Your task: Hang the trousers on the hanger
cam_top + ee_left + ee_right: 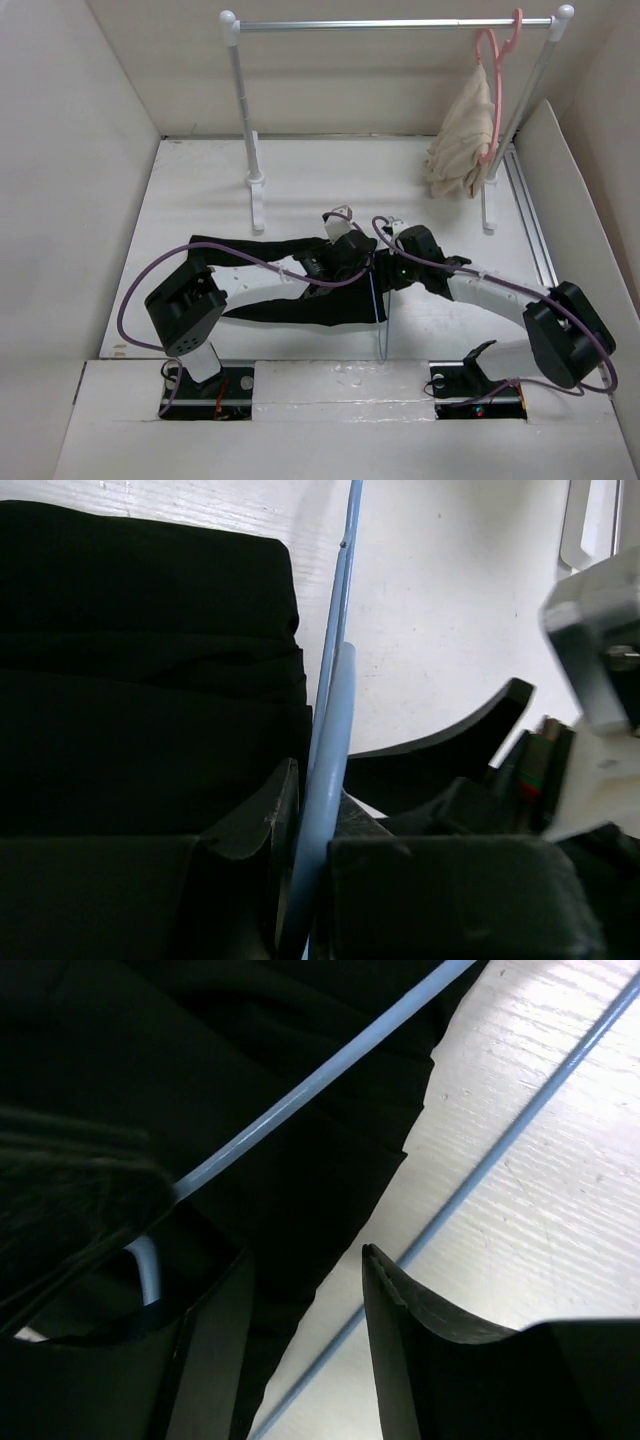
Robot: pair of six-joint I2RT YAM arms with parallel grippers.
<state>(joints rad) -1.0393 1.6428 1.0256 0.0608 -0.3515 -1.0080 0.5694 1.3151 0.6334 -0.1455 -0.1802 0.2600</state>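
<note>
Trousers (pixel 330 308) lie on white planked table (pixel 200 190) between cream walls (pixel 60 150).

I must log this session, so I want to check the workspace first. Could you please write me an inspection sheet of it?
Surface: white table, with the garment lying across its middle.
Job's things: black trousers spread flat; light-blue hanger at their right edge.
Clutter: nothing seen.
Grippers: left pincer shut on the hanger; right pincer open, over the hanger wire and the trousers' edge.
Cables: purple cables loop along both arms.
Surroundings: rack at the back holds a pink hanger with beige cloth; white walls around.
</note>
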